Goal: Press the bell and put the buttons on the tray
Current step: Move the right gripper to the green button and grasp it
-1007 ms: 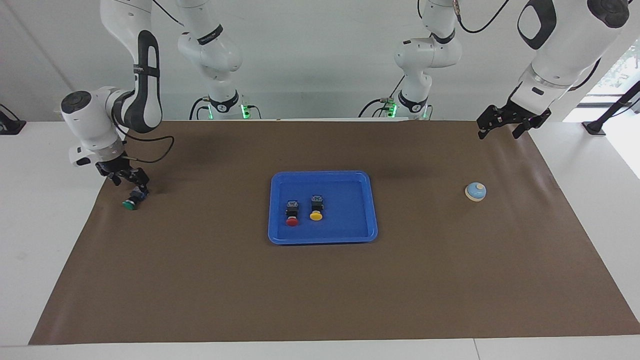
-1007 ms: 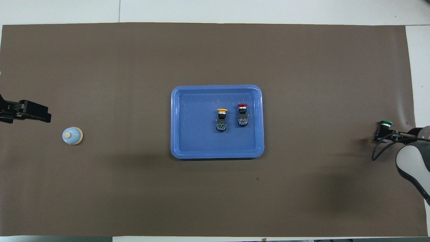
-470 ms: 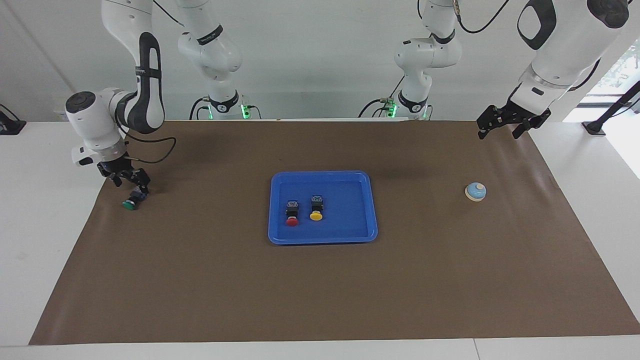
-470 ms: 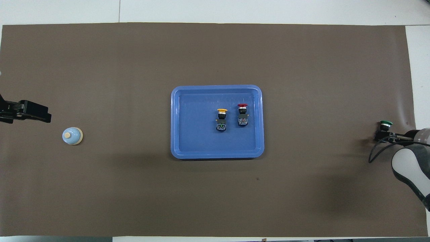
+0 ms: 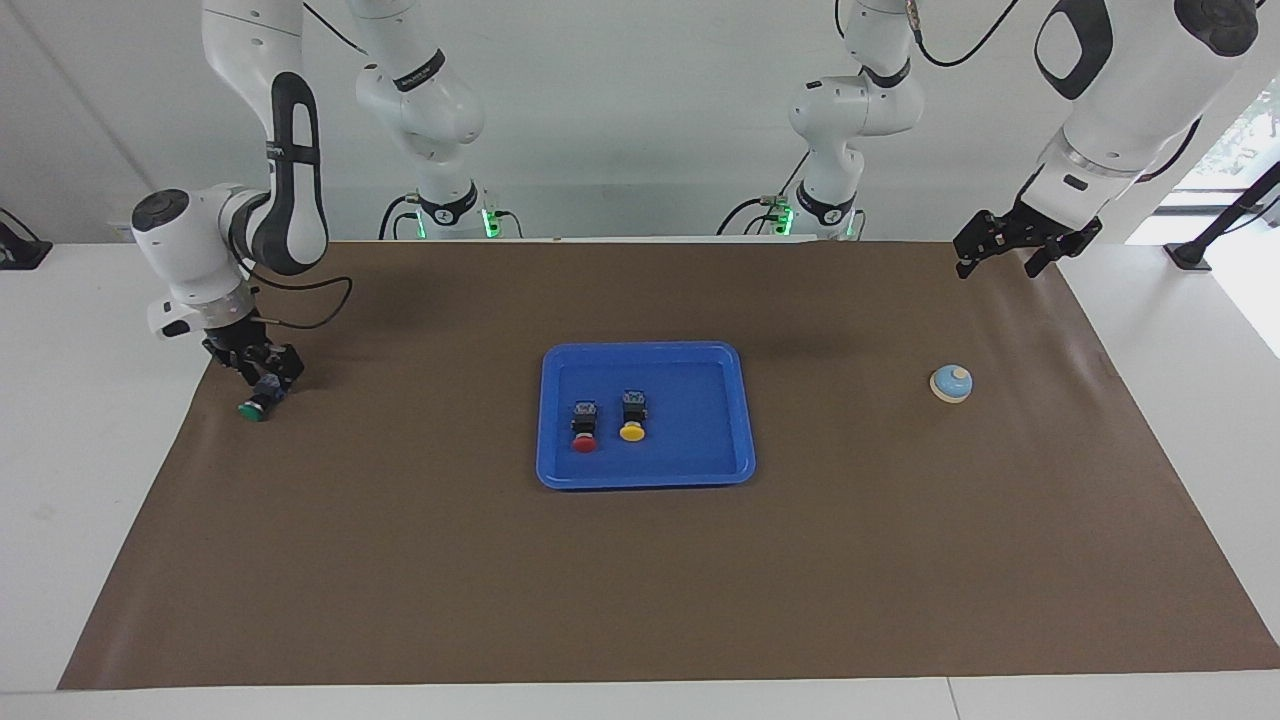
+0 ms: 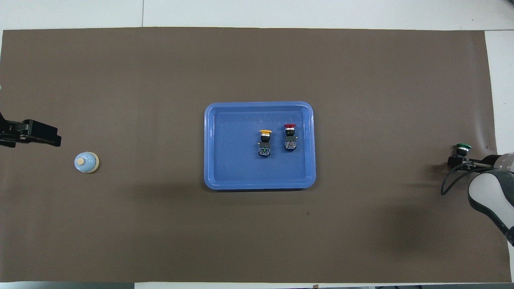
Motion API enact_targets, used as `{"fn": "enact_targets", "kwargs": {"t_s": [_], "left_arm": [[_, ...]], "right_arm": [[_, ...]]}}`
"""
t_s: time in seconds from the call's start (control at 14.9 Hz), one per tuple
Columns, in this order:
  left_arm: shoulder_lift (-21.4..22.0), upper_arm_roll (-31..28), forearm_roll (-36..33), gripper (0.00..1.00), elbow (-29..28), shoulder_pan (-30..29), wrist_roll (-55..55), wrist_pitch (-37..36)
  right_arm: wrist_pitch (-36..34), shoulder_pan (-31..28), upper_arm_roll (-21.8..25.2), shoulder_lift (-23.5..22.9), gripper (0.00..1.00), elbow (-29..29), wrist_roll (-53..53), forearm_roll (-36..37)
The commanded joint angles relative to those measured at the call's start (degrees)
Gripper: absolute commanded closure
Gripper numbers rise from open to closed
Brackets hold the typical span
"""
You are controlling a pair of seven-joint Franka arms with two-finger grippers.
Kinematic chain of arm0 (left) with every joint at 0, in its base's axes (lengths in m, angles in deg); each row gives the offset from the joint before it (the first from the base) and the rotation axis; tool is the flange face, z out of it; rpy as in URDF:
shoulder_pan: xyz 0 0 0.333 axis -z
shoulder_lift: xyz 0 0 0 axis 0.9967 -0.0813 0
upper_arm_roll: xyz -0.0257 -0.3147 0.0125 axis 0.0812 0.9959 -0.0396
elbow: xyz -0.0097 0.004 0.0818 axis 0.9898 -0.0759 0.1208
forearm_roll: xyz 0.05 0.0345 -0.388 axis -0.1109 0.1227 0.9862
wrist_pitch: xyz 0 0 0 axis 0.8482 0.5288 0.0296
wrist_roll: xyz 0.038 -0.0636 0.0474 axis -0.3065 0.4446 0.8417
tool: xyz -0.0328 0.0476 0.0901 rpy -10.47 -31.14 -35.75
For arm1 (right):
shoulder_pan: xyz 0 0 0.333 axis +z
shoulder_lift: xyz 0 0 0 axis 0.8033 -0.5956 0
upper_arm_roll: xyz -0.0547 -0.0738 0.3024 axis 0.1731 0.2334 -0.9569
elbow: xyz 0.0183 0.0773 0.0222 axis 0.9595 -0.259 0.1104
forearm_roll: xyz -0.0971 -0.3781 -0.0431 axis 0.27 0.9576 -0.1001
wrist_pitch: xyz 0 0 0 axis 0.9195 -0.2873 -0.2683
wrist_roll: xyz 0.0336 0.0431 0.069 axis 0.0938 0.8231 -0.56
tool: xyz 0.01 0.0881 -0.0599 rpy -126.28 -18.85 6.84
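Note:
The blue tray (image 5: pixel 645 476) (image 6: pixel 209 144) sits mid-mat and holds the red button (image 5: pixel 584 428) (image 6: pixel 290 137) and the yellow button (image 5: pixel 632 418) (image 6: pixel 265 143), both lying on their sides. Near the mat's edge at the right arm's end lies the green button (image 5: pixel 252 409) (image 6: pixel 461 147); my right gripper (image 5: pixel 264 383) (image 6: pixel 457 161) is down at the mat, shut on its black body. The bell (image 5: pixel 951 383) (image 6: pixel 86 162) stands alone at the left arm's end. My left gripper (image 5: pixel 1000 262) (image 6: pixel 52 139) hangs open in the air beside the bell, holding nothing.
A brown mat (image 5: pixel 640 580) covers most of the white table (image 5: pixel 80 480). The right arm's black cable (image 5: pixel 310 300) loops just above the mat beside its wrist.
The right gripper has closed on the green button's body, and its wrist has turned slightly; the button shifted a little toward the mat's edge. The left arm has not moved.

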Motion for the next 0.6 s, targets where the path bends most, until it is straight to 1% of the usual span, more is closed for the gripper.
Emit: {"fn": "enact_targets", "kwargs": {"t_s": [0.0,0.13,0.27,0.34,0.47,0.54], "left_arm": [[0.75,-0.03,-0.87,0.0,-0.15,0.07,-0.59,-1.0],[0.75,-0.03,-0.87,0.0,-0.15,0.07,-0.68,-1.0],[0.84,-0.03,-0.87,0.0,-0.15,0.07,-0.59,-1.0],[0.75,-0.03,-0.87,0.0,-0.15,0.07,-0.68,-1.0],[0.75,-0.03,-0.87,0.0,-0.15,0.07,-0.68,-1.0],[0.84,-0.03,-0.87,0.0,-0.15,0.07,-0.68,-1.0]], "right_arm": [[-1.18,-0.81,-0.82,-0.73,1.0,1.39,-2.0,-1.1],[-1.1,-0.2,-0.82,-1.0,1.0,1.39,-2.26,-1.1],[-2.32,0.15,-0.91,-1.09,1.0,2.79,-2.17,-1.1],[-4.76,0.68,-1.17,-0.82,1.0,4.28,-1.65,-1.1],[-10.29,4.0,-1.18,-1.0,1.0,9.19,0.19,-1.19],[-13.54,5.93,-1.18,-1.0,1.0,11.65,2.98,-1.19]]}}
